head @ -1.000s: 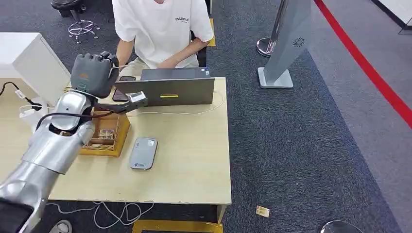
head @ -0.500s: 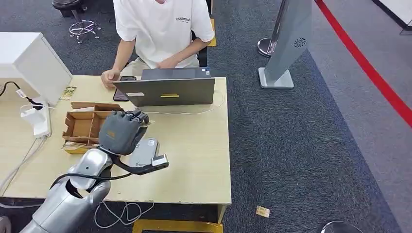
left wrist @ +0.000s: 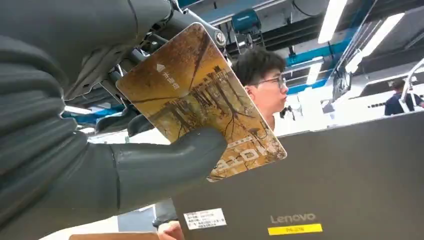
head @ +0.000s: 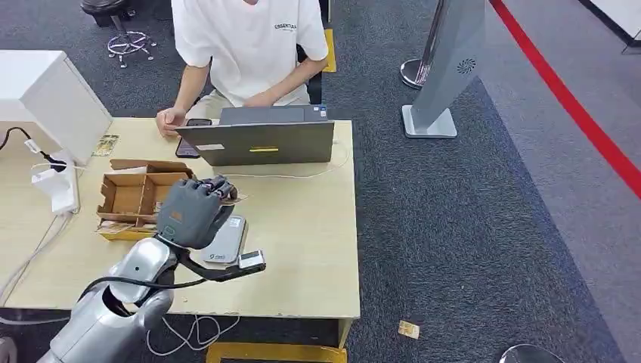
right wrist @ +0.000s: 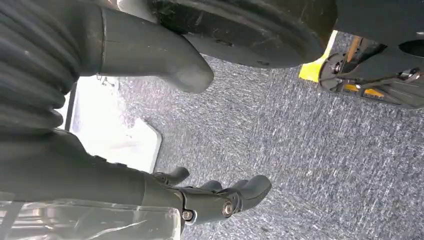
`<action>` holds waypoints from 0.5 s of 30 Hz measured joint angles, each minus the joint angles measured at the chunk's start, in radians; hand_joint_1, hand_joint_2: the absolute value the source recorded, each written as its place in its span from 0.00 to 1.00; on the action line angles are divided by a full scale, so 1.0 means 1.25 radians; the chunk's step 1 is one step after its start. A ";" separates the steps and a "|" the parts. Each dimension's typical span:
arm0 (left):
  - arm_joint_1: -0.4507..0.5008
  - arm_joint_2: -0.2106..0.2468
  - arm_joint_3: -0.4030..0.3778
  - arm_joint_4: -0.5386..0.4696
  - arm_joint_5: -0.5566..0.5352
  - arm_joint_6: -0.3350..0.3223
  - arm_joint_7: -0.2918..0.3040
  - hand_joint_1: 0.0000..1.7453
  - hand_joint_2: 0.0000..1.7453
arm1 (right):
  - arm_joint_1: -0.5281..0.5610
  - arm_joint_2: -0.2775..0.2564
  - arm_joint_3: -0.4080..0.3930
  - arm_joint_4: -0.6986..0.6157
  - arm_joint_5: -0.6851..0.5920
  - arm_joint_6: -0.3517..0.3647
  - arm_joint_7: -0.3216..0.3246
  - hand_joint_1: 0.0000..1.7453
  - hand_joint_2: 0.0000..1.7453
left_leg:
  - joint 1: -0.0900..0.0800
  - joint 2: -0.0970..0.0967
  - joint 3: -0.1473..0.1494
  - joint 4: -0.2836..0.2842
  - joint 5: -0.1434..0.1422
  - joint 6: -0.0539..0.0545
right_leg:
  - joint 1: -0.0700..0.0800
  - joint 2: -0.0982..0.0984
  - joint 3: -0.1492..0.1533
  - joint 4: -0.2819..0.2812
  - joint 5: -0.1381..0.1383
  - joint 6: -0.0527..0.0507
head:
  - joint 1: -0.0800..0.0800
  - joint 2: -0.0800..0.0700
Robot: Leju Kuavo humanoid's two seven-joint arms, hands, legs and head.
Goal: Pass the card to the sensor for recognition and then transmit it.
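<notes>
Gripped in the left hand point(head: 194, 212) is a card point(left wrist: 200, 100), pinched between the thick grey thumb and the darker fingers point(left wrist: 150, 40) behind it; in the left wrist view its brown-gold printed face is seen, with the thumb laid across its lower part so that some of the print is covered. From the head view the hand is seen from the back, raised over the table point(head: 302, 265), and little of the card is seen there beyond a thin edge past the fingertips. Directly beneath the hand lies the grey card reader point(head: 227, 243), partly hidden by the hand and wrist; whether the card touches it cannot be told. Beside the reader, toward the robot's left, a cardboard tray point(head: 128, 195) with compartments is set, its contents too small to make out. A grey Lenovo laptop point(head: 261, 142) stands at the far edge of the table, its lid turned toward the robot, and a person in a white T-shirt point(head: 246, 49) is seated behind it, cut off at the top of the picture. The right hand point(right wrist: 200, 195) is seen hanging over grey carpet, its fingers loosely curled and apart, with nothing held.
</notes>
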 joint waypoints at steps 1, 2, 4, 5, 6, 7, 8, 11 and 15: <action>0.002 0.000 -0.001 -0.002 -0.001 -0.005 0.002 1.00 1.00 | 0.000 0.000 0.000 0.000 -0.002 0.000 0.000 0.00 1.00 | 0.000 0.000 0.000 0.000 0.000 0.000 | 0.000 0.000 0.000 0.000 0.000 0.000 | 0.000 0.000; 0.004 0.000 -0.001 -0.002 -0.005 -0.012 0.010 1.00 1.00 | 0.000 0.000 0.000 0.000 -0.002 0.000 0.000 0.00 1.00 | 0.000 0.000 0.000 0.000 0.000 0.000 | 0.000 0.000 0.000 0.000 0.000 0.000 | 0.000 0.000; 0.014 0.000 -0.002 -0.001 -0.047 -0.033 0.057 1.00 1.00 | 0.000 0.000 -0.001 0.000 -0.006 0.000 0.000 0.00 1.00 | 0.000 0.000 0.000 0.000 0.000 0.000 | 0.000 0.000 0.000 0.000 0.000 0.000 | 0.000 0.000; 0.020 0.000 -0.002 0.001 -0.076 -0.037 0.084 1.00 1.00 | 0.000 0.001 -0.001 0.000 -0.008 0.000 0.001 0.00 1.00 | 0.000 0.000 0.000 0.000 0.000 0.000 | 0.000 0.000 0.000 0.000 0.000 0.000 | 0.000 0.000; 0.027 0.000 -0.002 0.006 -0.099 -0.042 0.107 1.00 1.00 | 0.000 0.001 -0.002 0.000 -0.009 0.000 0.002 0.00 1.00 | 0.000 0.000 0.000 0.000 0.000 0.000 | 0.000 0.000 0.000 0.000 0.000 0.000 | 0.000 0.000; 0.033 -0.002 -0.002 0.015 -0.117 -0.049 0.128 1.00 1.00 | 0.000 0.001 -0.002 0.000 -0.009 0.000 0.003 0.00 1.00 | 0.000 0.000 0.000 0.000 0.000 0.000 | 0.000 0.000 0.000 0.000 0.000 0.000 | 0.000 0.000; 0.039 -0.006 -0.001 0.027 -0.132 -0.063 0.151 1.00 1.00 | 0.000 0.001 -0.002 0.000 -0.009 0.000 0.008 0.00 1.00 | 0.000 0.000 0.000 0.000 0.000 0.000 | 0.000 0.000 0.000 0.000 0.000 0.000 | 0.000 0.000; 0.055 -0.015 -0.001 0.077 -0.155 -0.075 0.184 1.00 1.00 | 0.000 0.002 -0.002 0.000 -0.007 0.000 0.014 0.00 1.00 | 0.000 0.000 0.000 0.000 0.000 0.000 | 0.000 0.000 0.000 0.000 0.000 0.000 | 0.000 0.000; 0.059 -0.028 0.003 0.130 -0.153 -0.075 0.186 1.00 1.00 | 0.000 0.002 -0.002 0.000 -0.004 0.000 0.016 0.00 1.00 | 0.000 0.000 0.000 0.000 0.000 0.000 | 0.000 0.000 0.000 0.000 0.000 0.000 | 0.000 0.000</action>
